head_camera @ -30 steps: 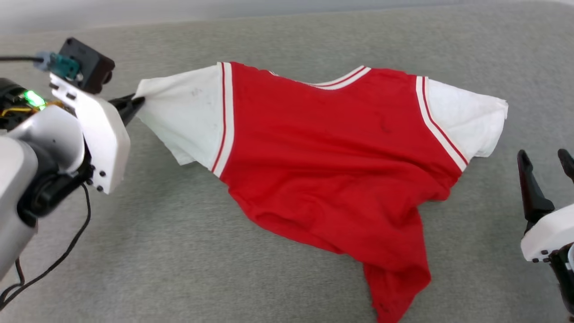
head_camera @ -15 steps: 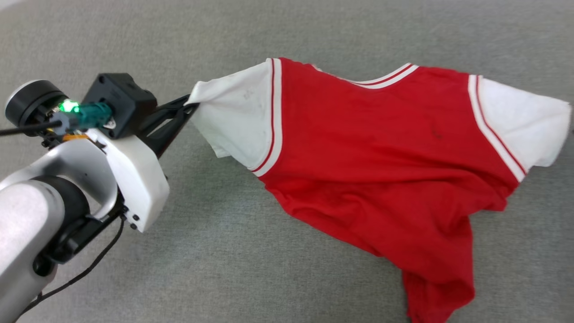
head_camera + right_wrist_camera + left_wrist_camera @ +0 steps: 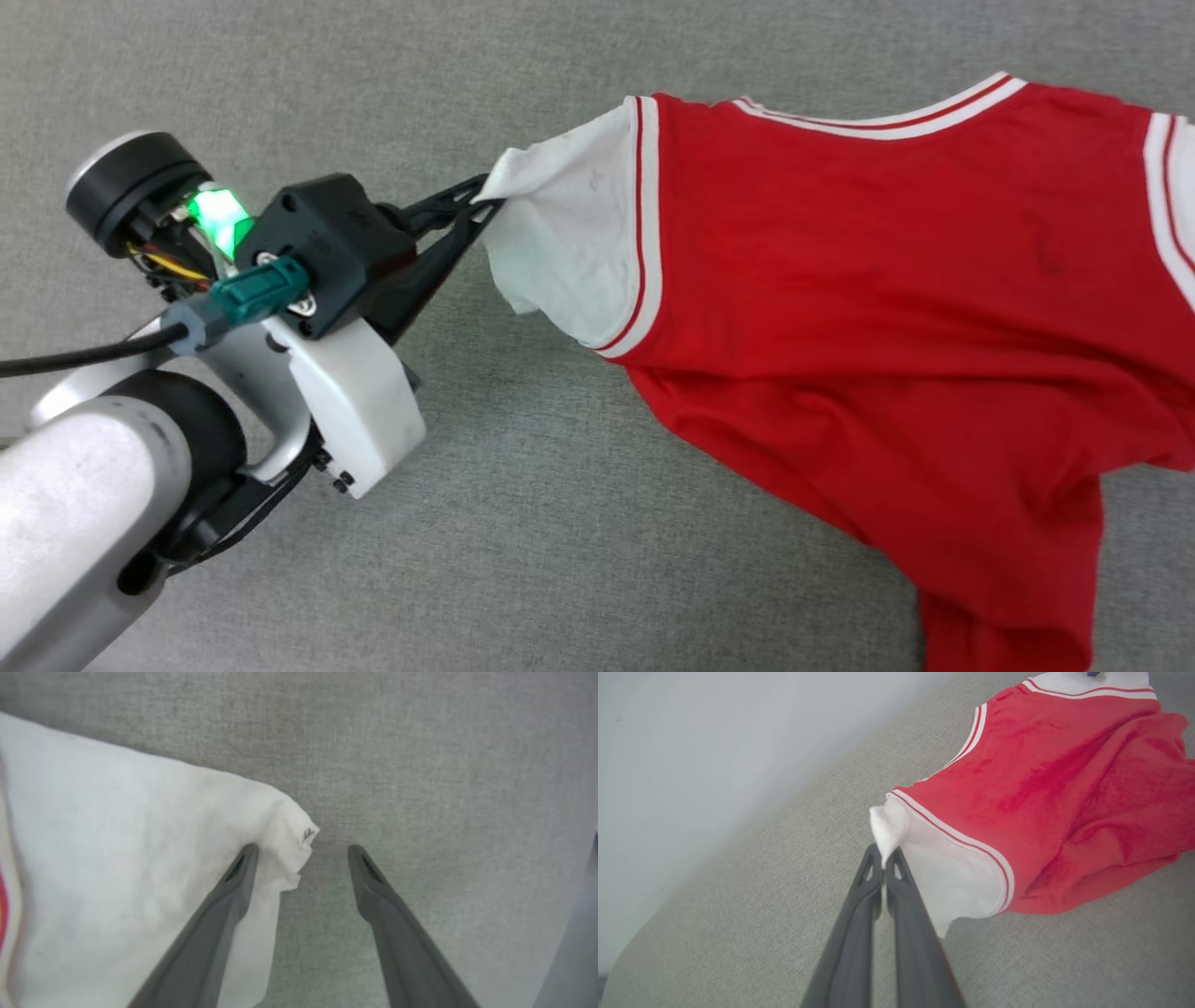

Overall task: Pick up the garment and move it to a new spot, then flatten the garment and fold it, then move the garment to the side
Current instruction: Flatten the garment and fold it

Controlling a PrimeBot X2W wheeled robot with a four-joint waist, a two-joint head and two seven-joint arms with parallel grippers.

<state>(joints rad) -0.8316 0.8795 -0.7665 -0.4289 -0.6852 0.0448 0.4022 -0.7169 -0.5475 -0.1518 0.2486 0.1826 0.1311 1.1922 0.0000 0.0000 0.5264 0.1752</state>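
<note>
The garment (image 3: 887,327) lies spread on the surface (image 3: 560,523), collar to the far side, hem toward the near right. The left gripper (image 3: 485,196) stands at its left, fingers pinched on the left sleeve's corner. The right gripper (image 3: 302,848) straddles the opposite sleeve's corner: one finger over cloth, the other over bare surface. A wall (image 3: 691,742) stands behind the surface.

1. One garment (image 3: 887,308), at the right.
2. Two grippers: left gripper (image 3: 481,198) and right gripper (image 3: 302,848).
3. Two white sleeves: left sleeve (image 3: 569,252), right sleeve (image 3: 117,835).
4. One grey fabric surface (image 3: 523,523).
5. One black cable (image 3: 75,357), near left.
</note>
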